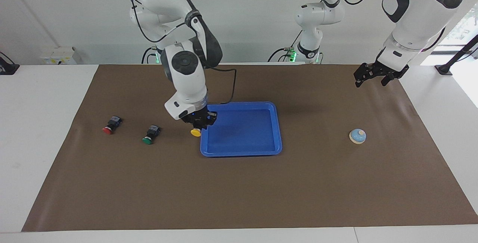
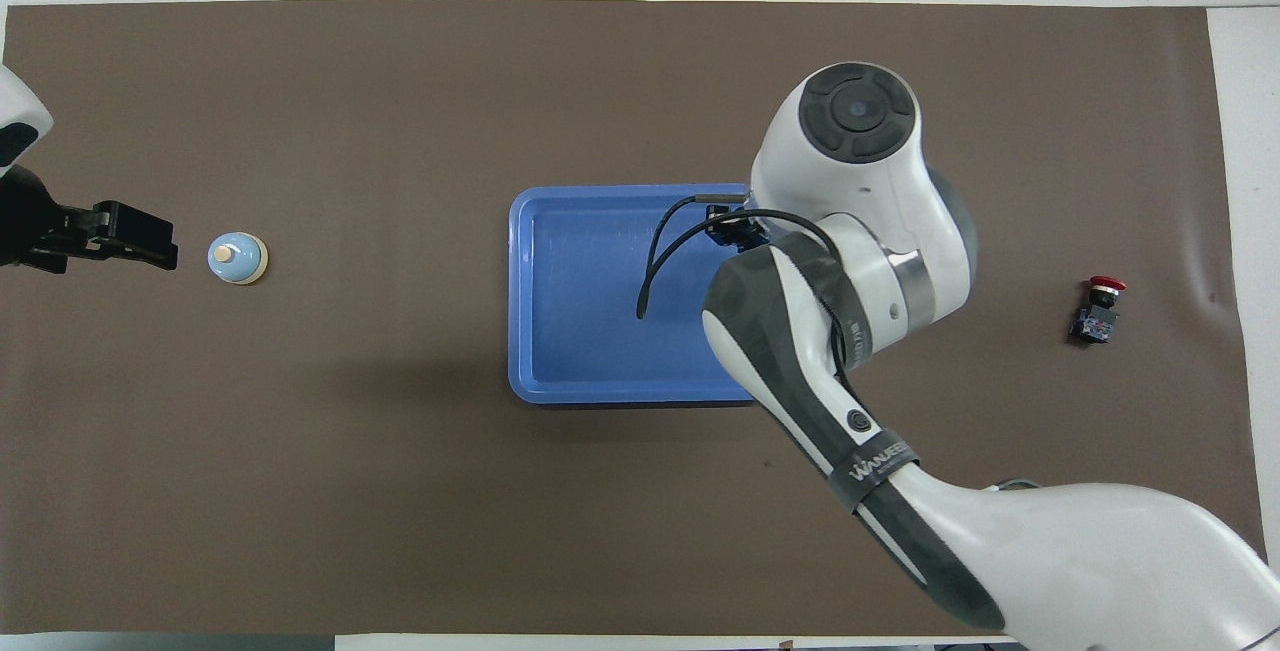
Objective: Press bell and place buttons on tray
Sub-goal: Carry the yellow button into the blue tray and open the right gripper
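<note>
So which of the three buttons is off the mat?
The yellow button, held up by the right gripper at the tray edge; red and green lie flat.

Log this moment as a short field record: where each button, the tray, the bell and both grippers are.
right gripper: shut on yellow button, raised over the tray's rim at the right arm's end
left gripper: open, waiting in the air, holding nothing
green button: on the mat
red button: on the mat
tray: no buttons in it
bell: on the mat, untouched
</note>
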